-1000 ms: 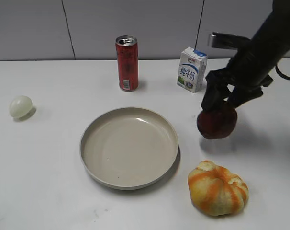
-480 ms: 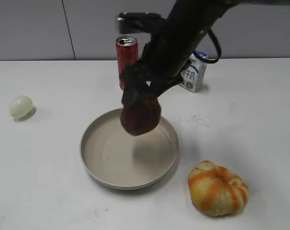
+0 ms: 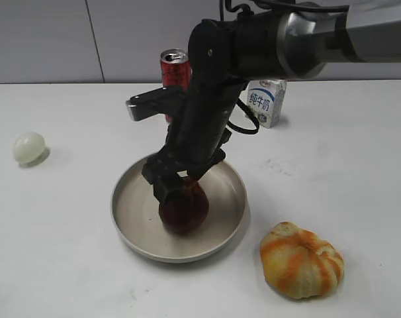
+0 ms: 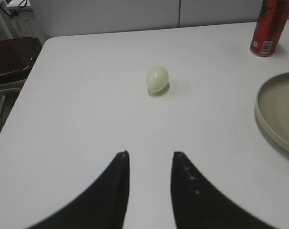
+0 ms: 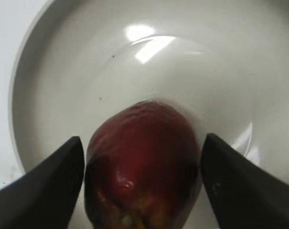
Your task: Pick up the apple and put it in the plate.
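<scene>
The dark red apple (image 3: 184, 211) sits low in the beige plate (image 3: 222, 192), on or just above its floor. My right gripper (image 3: 174, 183) reaches down from the back right and is shut on the apple's sides. In the right wrist view both fingers (image 5: 142, 137) flank the apple (image 5: 142, 162) over the plate's floor (image 5: 87, 71). My left gripper (image 4: 149, 153) is open and empty over bare table at the left. The plate's rim (image 4: 278, 112) shows at the right edge of the left wrist view.
A small pale ball (image 3: 28, 147) lies at the far left, also in the left wrist view (image 4: 157, 78). A red can (image 3: 175, 86) and a milk carton (image 3: 265, 96) stand behind the plate. An orange-and-yellow pumpkin-like fruit (image 3: 301, 260) lies at the front right.
My right gripper carried the apple from the right of the table leftward over the plate, then lowered it into the plate. The other objects have not moved.
</scene>
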